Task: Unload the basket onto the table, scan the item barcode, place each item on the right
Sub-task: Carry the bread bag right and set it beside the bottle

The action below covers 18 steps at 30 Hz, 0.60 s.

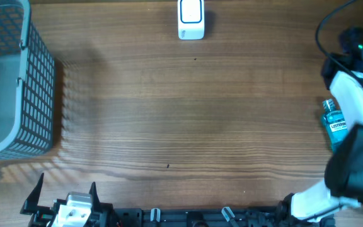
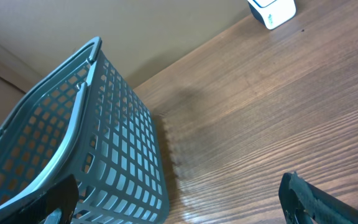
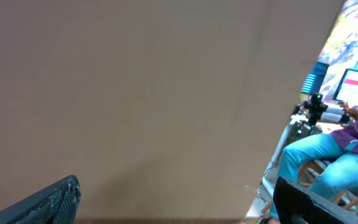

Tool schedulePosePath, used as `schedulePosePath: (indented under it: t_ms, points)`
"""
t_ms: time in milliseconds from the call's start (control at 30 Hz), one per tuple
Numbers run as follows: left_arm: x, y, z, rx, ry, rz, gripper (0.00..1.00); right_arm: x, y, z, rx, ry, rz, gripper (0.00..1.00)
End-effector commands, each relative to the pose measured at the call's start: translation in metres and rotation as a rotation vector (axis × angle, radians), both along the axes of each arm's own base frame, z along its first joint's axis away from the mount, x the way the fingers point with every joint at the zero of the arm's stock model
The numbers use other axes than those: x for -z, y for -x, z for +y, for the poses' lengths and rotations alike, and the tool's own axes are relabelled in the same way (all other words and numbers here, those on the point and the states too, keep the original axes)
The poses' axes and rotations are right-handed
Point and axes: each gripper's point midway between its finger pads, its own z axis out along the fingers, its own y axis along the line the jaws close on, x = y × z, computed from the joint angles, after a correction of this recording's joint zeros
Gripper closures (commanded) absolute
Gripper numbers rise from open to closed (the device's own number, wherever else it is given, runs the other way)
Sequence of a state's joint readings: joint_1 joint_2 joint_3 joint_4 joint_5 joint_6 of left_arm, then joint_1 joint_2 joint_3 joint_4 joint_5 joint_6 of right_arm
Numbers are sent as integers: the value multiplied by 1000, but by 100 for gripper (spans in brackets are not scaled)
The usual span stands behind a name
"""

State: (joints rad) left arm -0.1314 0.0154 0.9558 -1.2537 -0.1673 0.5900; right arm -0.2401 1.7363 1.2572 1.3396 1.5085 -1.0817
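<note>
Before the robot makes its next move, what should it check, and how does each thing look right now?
1. Blue bottle found: ok, at the right, partly under the right arm.
2. Bottle's barcode in sight: cannot tell.
3. Scanner unobstructed: ok, alone at the far edge.
4. Right tool open and empty: ok.
5. Right tool aimed at the bottle: not ok, its camera faces a wall.
6. Left tool and basket out of the way: ok, both far left.
</note>
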Motion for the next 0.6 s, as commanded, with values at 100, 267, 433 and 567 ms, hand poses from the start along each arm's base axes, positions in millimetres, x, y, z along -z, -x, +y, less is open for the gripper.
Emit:
schedulePosePath:
  t_ms: [100,267,433,567]
  points:
    - [-4,0,2,-12,-10,-17,0,-91,63,35,-73,57,-180,0]
    - [-70,-6,31,-188,-2,-294,0,-168,98,86,-305,178,-492,0]
    - [-148,12,52,-317,75,-632,0,-231,80,148,-658,380,-504,0]
    - [-150,15,58,-356,80,-642,0,-240,77,177,-851,383,-305,0]
